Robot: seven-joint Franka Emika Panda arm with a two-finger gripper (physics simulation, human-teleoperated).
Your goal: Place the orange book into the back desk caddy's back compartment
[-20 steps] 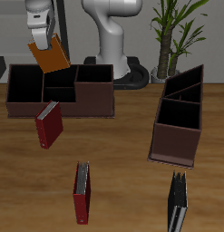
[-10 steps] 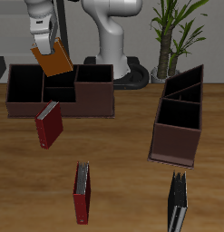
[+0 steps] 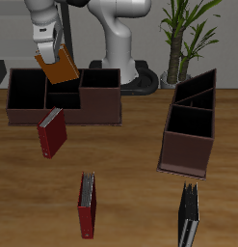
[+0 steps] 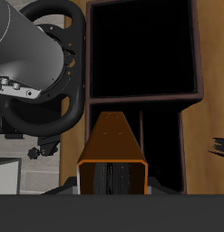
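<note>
My gripper [image 3: 49, 49] is shut on the orange book [image 3: 60, 67] and holds it tilted in the air over the back desk caddy [image 3: 99, 106], above its small middle cells. The caddy is long, low and reddish-brown, black inside, and seen broadside. In the wrist view the orange book [image 4: 113, 143] hangs from the gripper with its dark page edge toward the camera. Beyond it lie a black cell of the caddy and the caddy's brown wall [image 4: 200, 54]. The fingers show on both sides of the book.
A dark-red book [image 3: 52, 132] stands a little in front of the back caddy. Another dark-red book [image 3: 87, 205] and a black book [image 3: 189, 218] stand near the table's front edge. A second caddy [image 3: 186, 145] is seen end-on. A plant [image 3: 188, 39] stands behind.
The gripper has carried the orange book a little lower and along the caddy toward its middle cells. Nothing else has moved.
</note>
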